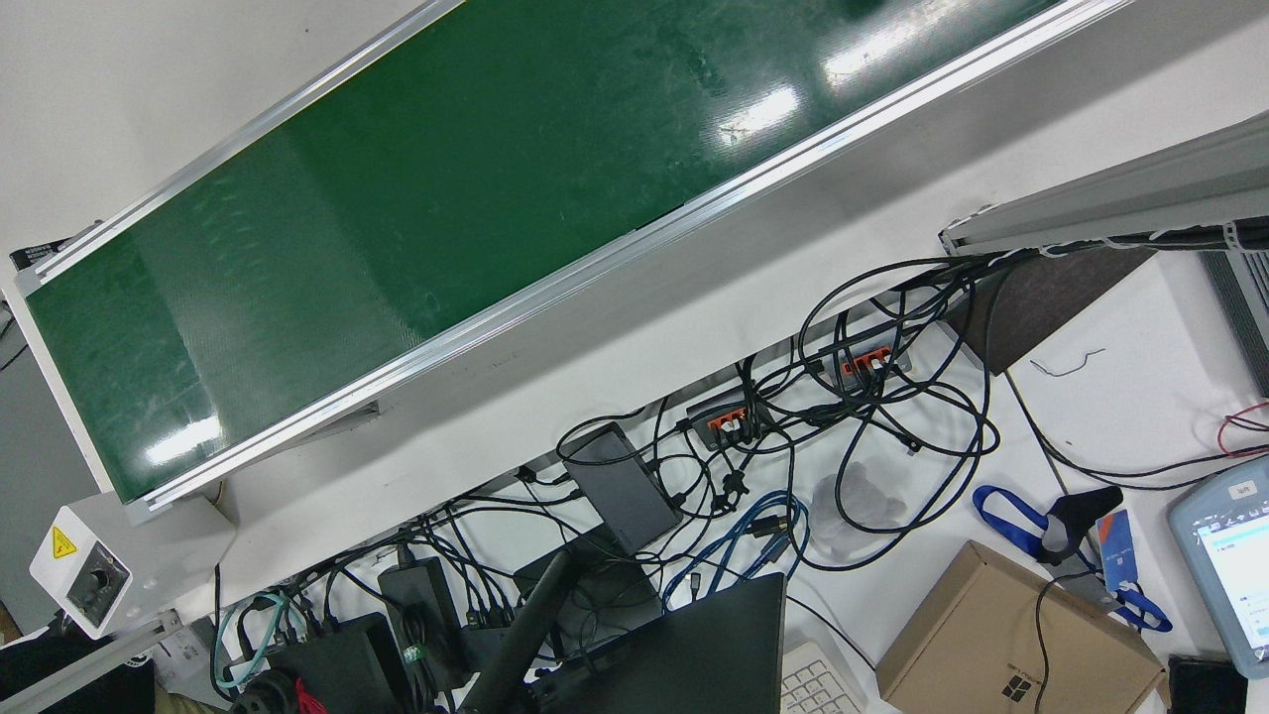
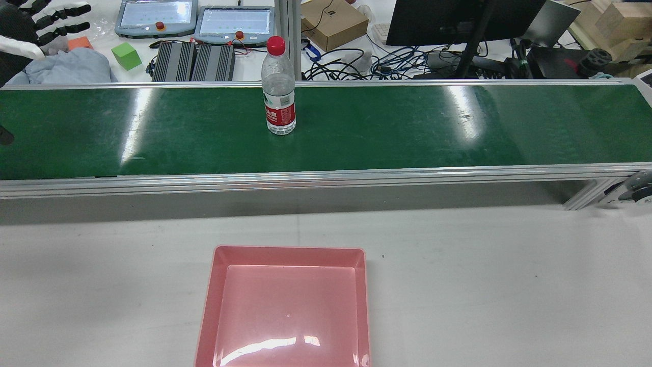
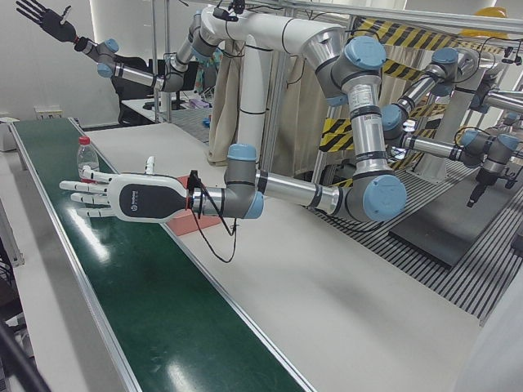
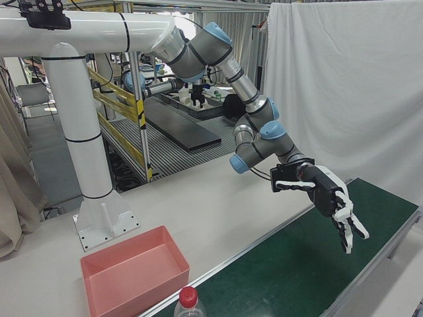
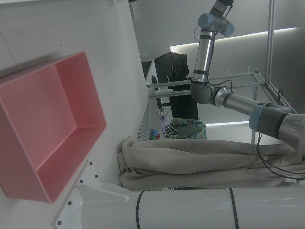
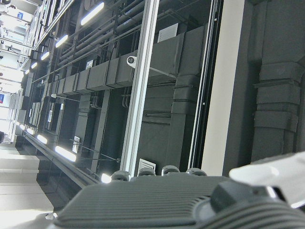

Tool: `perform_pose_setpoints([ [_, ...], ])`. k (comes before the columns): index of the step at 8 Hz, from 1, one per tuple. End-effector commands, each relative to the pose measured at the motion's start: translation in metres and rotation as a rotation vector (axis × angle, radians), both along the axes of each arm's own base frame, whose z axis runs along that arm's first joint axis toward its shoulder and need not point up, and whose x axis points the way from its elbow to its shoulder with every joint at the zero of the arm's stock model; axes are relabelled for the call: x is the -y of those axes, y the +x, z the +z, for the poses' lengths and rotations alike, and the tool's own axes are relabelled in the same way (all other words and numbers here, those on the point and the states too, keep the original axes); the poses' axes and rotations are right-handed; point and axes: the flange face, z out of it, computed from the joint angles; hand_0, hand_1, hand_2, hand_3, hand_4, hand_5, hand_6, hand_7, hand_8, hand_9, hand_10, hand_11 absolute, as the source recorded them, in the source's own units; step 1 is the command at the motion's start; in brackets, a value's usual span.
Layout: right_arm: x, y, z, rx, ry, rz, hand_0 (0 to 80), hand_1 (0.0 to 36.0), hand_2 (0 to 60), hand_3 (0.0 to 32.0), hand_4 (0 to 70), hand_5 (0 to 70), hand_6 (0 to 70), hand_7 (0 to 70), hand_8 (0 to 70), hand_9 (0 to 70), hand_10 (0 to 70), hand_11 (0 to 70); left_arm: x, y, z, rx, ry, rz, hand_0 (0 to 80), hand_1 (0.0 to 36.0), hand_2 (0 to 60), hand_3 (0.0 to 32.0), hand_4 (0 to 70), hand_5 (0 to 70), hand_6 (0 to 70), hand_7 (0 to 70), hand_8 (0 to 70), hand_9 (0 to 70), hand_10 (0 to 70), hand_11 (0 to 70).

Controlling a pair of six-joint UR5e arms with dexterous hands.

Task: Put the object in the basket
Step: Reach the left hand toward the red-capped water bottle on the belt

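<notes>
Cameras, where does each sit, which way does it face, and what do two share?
Front view: overhead, looking down on conveyor belt; no arm.
Rear view: high behind, facing forward over pink basket and water bottle; left hand top-left.
Left-front view: front corner, along belt; left hand, raised right hand.
Right-front view: opposite corner; left hand.
Left hand view: looks at basket, pedestal.
Right hand view: faces ceiling; own hand.
Shared: rear, both corner views show bottle.

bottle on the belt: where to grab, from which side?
Grip the bottle around its straight body at the red label, below the narrowing neck. It stands upright on the belt with nothing beside it, so come in level from the side, probably with the left hand, open and seemingly nearer.
</notes>
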Motion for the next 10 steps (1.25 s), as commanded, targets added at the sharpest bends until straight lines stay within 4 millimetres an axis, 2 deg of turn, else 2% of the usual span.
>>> perform_pose_setpoints([
  [1, -0.001, 0.000, 0.002, 0.001, -0.003, 0.000, 0.0, 0.0, 0.0, 0.0, 0.0, 0.0, 0.0, 0.0, 0.0, 0.0, 0.0, 0.0, -0.007, 0.049, -0.006, 0.025, -0.010, 0.034, 51.1, 8.5, 0.0, 9.0, 6.9, 37.2, 6.4, 5.5, 14.2, 14.3, 8.7, 13.7],
  [2, 0.000, 0.000, 0.001, 0.001, -0.002, 0.000, 0.0, 0.0, 0.0, 0.0, 0.0, 0.0, 0.0, 0.0, 0.0, 0.0, 0.0, 0.0, -0.007, 0.063, -0.015, 0.043, 0.004, 0.042, 50.9, 8.6, 0.0, 9.8, 3.8, 36.1, 5.2, 4.8, 12.0, 13.2, 7.5, 12.1],
  [3, 0.000, 0.000, 0.000, 0.000, 0.000, 0.000, 0.0, 0.0, 0.0, 0.0, 0.0, 0.0, 0.0, 0.0, 0.0, 0.0, 0.0, 0.0, -0.004, 0.068, -0.023, 0.068, 0.020, 0.029, 51.0, 8.8, 0.0, 9.4, 3.8, 36.4, 5.3, 4.9, 12.5, 13.8, 7.4, 12.0],
  [5, 0.000, 0.000, 0.000, 0.000, 0.000, 0.000, 0.0, 0.0, 0.0, 0.0, 0.0, 0.0, 0.0, 0.0, 0.0, 0.0, 0.0, 0.0, 0.001, 0.115, -0.006, 0.040, 0.006, 0.022, 49.8, 8.2, 0.0, 9.0, 2.9, 36.2, 5.5, 5.0, 12.5, 14.5, 7.0, 11.3],
  [6, 0.000, 0.000, 0.000, 0.000, 0.000, 0.000, 0.0, 0.0, 0.0, 0.0, 0.0, 0.0, 0.0, 0.0, 0.0, 0.0, 0.0, 0.0, 0.016, 0.132, -0.004, 0.038, 0.009, 0.030, 49.7, 8.5, 0.0, 8.8, 3.2, 36.4, 5.8, 5.1, 12.5, 14.5, 6.6, 10.7],
  [7, 0.000, 0.000, 0.000, 0.000, 0.000, 0.000, 0.0, 0.0, 0.0, 0.0, 0.0, 0.0, 0.0, 0.0, 0.0, 0.0, 0.0, 0.0, 0.027, 0.141, -0.002, 0.037, 0.007, 0.032, 49.9, 9.1, 0.0, 8.8, 3.0, 36.3, 5.8, 5.0, 12.3, 14.3, 6.3, 10.4],
  [8, 0.000, 0.000, 0.000, 0.000, 0.000, 0.000, 0.0, 0.0, 0.0, 0.0, 0.0, 0.0, 0.0, 0.0, 0.0, 0.0, 0.0, 0.0, 0.028, 0.142, -0.001, 0.033, 0.009, 0.033, 49.9, 9.2, 0.0, 9.0, 2.6, 36.3, 5.7, 4.9, 12.1, 14.1, 6.2, 10.2],
  [10, 0.000, 0.000, 0.000, 0.000, 0.000, 0.000, 0.0, 0.0, 0.0, 0.0, 0.0, 0.0, 0.0, 0.0, 0.0, 0.0, 0.0, 0.0, 0.029, 0.145, -0.011, 0.028, 0.019, 0.039, 50.7, 10.7, 0.0, 8.8, 5.9, 36.7, 6.5, 5.6, 14.0, 14.9, 7.2, 11.7],
])
